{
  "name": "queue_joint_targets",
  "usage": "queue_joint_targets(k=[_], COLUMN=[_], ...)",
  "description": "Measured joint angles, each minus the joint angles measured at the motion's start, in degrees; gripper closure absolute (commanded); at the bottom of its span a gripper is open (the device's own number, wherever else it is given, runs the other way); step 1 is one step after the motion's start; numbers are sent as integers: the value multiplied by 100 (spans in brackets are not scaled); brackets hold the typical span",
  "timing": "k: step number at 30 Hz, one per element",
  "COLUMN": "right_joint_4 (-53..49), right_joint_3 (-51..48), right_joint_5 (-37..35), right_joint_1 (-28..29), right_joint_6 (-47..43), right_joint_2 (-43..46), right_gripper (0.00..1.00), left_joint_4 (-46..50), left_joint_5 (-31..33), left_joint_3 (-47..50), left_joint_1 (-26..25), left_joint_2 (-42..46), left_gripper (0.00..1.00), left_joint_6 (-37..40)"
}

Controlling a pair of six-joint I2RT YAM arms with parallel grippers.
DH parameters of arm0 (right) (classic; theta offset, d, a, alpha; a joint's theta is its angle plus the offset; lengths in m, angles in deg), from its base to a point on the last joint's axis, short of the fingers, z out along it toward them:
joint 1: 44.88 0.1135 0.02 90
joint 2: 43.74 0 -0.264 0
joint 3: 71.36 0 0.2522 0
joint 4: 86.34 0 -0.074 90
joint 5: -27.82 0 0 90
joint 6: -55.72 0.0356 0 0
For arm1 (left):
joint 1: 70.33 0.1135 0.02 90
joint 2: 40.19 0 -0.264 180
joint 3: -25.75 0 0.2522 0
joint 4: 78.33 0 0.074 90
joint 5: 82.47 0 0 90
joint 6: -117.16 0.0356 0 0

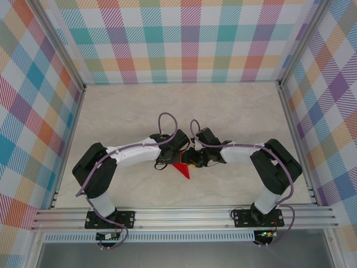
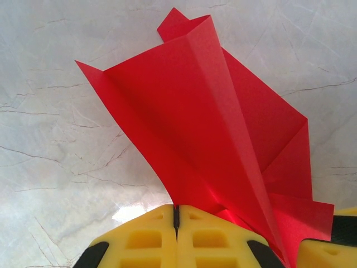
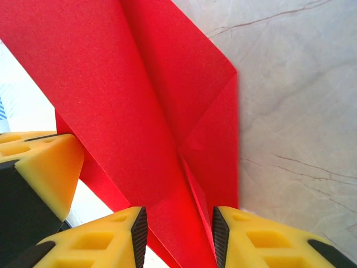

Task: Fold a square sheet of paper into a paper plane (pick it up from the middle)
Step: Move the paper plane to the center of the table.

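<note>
Fingers (image 2: 146,237) of the left gripper (image 2: 175,212) are pressing flat against each other and are pinching the lower edge of the paper plane (image 2: 189,128) at the seam between the yellow pads. The right gripper (image 3: 175,226) is standing with a narrow gap between its fingers (image 3: 262,240), and the folded red keel is passing through this gap; I cannot tell if the pads are really touching it. Seen from above, both grippers are meeting over the middle of the table (image 1: 122,111), and the red tip is pointing toward the arm bases. The wings are spreading unevenly, with one flap rising at the far end. The risk, I think, is this: right fingers closing beside the centre crease would be pressing in a second, crooked fold, and arms pulling apart would be tearing the thin paper or dragging it out of the single pinch.
</note>
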Motion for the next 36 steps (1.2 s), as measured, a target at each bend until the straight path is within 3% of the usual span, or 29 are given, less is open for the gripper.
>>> queue_joint_targets(k=[21, 36], right_joint_4=[72, 11], right_joint_3=[-11, 83], right_joint_5=[-63, -179], right_joint_1=[258, 306], right_joint_6=[-389, -498], right_joint_2=[98, -232], right_gripper=[58, 65], left_joint_4=[-105, -127], left_joint_5=[-2, -28], left_joint_3=[42, 74], left_joint_1=[11, 28], left_joint_2=[24, 24], left_gripper=[97, 97], left_joint_6=[-2, -2])
